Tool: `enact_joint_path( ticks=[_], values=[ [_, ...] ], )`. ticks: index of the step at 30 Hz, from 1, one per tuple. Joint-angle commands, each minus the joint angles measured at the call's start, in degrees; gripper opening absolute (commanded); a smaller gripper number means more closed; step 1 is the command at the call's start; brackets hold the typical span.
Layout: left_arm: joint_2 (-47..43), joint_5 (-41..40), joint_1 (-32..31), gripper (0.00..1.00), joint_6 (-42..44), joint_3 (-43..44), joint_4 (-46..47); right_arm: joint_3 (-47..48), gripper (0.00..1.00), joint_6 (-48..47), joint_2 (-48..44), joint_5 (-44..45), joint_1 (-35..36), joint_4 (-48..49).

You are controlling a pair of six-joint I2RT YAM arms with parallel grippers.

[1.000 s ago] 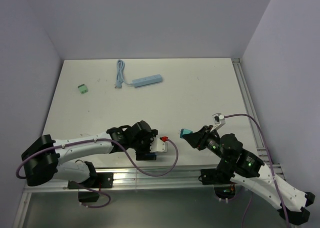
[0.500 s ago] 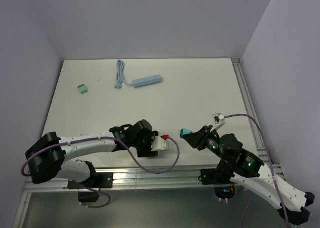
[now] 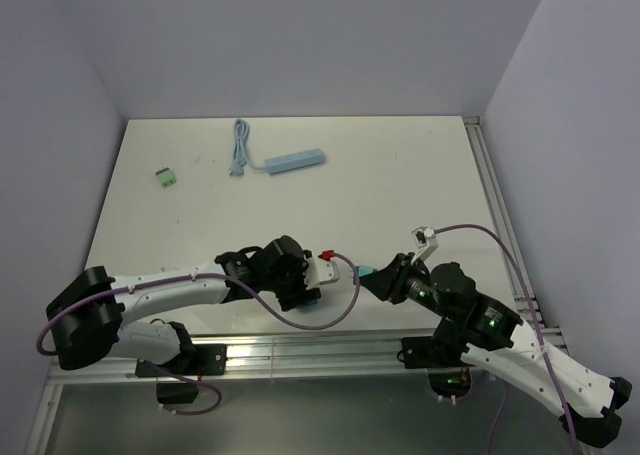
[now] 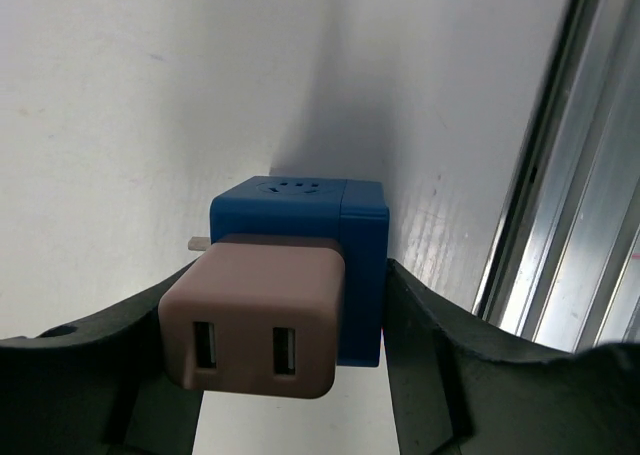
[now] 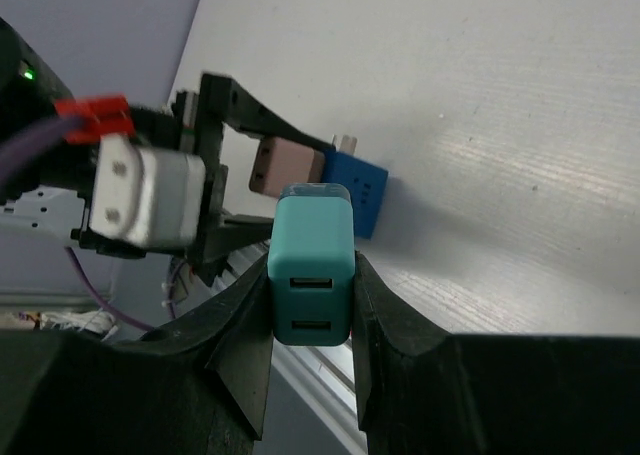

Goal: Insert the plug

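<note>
Right claw [image 5: 312,287] clamps teal plug [image 5: 311,237] near blue cube [image 5: 359,202].
Left claw [image 4: 289,327] grips blue cube; the gap has narrowed.

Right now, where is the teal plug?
The teal plug is clamped in the right tool, centre of the right wrist view, close to the blue socket cube in the left tool.
</note>
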Motion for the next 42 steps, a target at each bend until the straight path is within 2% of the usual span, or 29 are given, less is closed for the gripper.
enact_joint_path(
  ticks=[1, 6, 13, 15, 19, 26, 29, 33, 38, 42],
  values=[
    [-6.14, -4.83, -0.02, 0.00, -11.35, 1.00, 7.12, 0.04, 0.00, 1.09, 0.39, -3.94, -0.24, 2.56],
    [-14.85, -10.55, -0.02, 0.00, -20.67, -0.32, 13.19, -0.06, 0.00, 2.68, -0.05, -7.72, -0.24, 4.76],
    [-19.16, -0.64, -0.20, 0.00, -20.61, 1.17, 13.20, 4.07, 0.00, 1.98, 4.78, -11.68, -0.24, 5.64],
    [-21.00, 2.44, -0.20, 0.00, -17.04, 0.91, 13.20, 5.30, 0.00, 1.89, 5.92, -11.86, -0.24, 5.56],
    [-26.45, 5.96, -0.20, 0.00, -15.52, -0.85, 13.91, 7.33, 0.00, 1.97, 7.16, -11.42, -0.24, 4.77],
    [-35.23, 13.52, -0.20, 0.00, -6.30, -1.20, 3.64, 11.80, 0.00, 3.38, 9.70, -17.21, -0.33, 3.98],
    [-38.31, 13.88, -0.29, 0.00, -4.44, -2.16, 2.22, 13.48, 0.00, 4.61, 10.50, -20.02, -0.33, 4.67],
    [-39.29, 11.86, -0.29, 0.00, -4.18, -1.99, 1.42, 18.04, 0.00, 5.75, 11.82, -20.22, -0.33, 2.31],
    [-35.79, 13.79, -0.29, 0.00, -2.07, 2.05, -3.93, 18.05, 0.00, 8.48, 13.92, -23.19, -0.24, 6.69],
    [-36.38, 13.79, -0.29, 0.00, -0.84, 2.67, -4.56, 17.53, 0.00, 9.01, 17.09, -23.91, 0.28, 8.72]
  ],
)
